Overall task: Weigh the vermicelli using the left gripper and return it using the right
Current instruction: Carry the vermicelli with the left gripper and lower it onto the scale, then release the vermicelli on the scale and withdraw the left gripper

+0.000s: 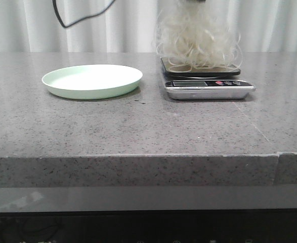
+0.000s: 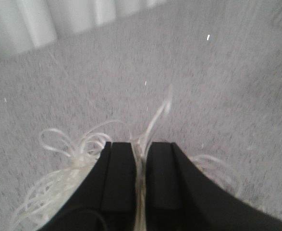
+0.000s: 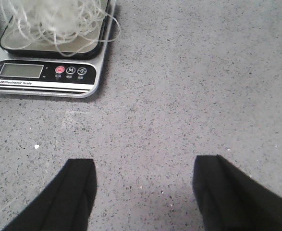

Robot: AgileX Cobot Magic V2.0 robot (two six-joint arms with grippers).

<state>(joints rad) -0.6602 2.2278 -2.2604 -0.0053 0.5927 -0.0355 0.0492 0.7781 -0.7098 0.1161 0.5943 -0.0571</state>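
Observation:
The vermicelli (image 1: pixel 199 38) is a fluffy whitish tangle. It hangs down from above the top edge of the front view, and its lower strands rest on the dark platform of the silver kitchen scale (image 1: pixel 206 81). My left gripper (image 2: pixel 140 147) is shut on a bunch of the strands (image 2: pixel 64 178), which spill out on both sides of the fingers. My right gripper (image 3: pixel 143 171) is open and empty, low over the bare table, nearer the front edge than the scale (image 3: pixel 44 72). The vermicelli (image 3: pixel 49 17) shows on the scale platform there too.
A pale green round plate (image 1: pixel 92 80) stands empty on the grey speckled table (image 1: pixel 148 126), to the left of the scale. White curtains hang behind the table. A black cable (image 1: pixel 62 20) hangs at the upper left.

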